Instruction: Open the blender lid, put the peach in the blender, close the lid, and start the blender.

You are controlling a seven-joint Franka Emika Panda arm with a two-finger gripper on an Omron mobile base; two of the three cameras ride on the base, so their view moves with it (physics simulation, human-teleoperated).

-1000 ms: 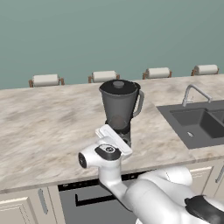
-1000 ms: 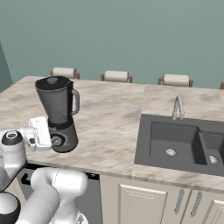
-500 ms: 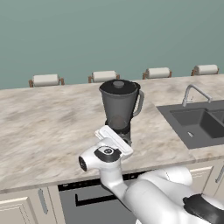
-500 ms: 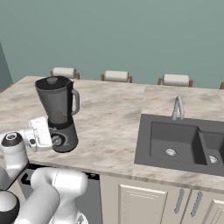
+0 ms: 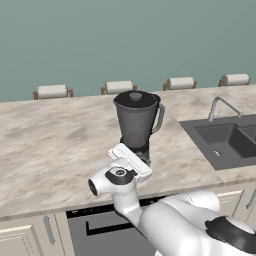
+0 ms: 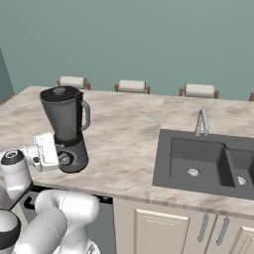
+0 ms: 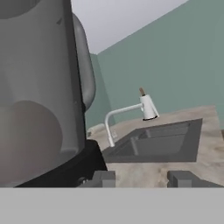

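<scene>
Blender (image 5: 136, 125), tall smoky translucent jar on a rounded grey base, stands near the front edge of the marble counter (image 5: 55, 145) with its dark disc lid (image 5: 135, 97) on and a round shape inside, likely rigid, top-heavy, best worked at its front dial (image 6: 63, 159); two-finger gripper (image 7: 142, 178) beside the base, fingers apart, holding nothing.

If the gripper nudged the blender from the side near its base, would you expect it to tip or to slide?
The blender stands tall on a fairly narrow base, so a high push might tip it. A low push probably slides it on the smooth counter. The peach inside adds little weight.
</scene>
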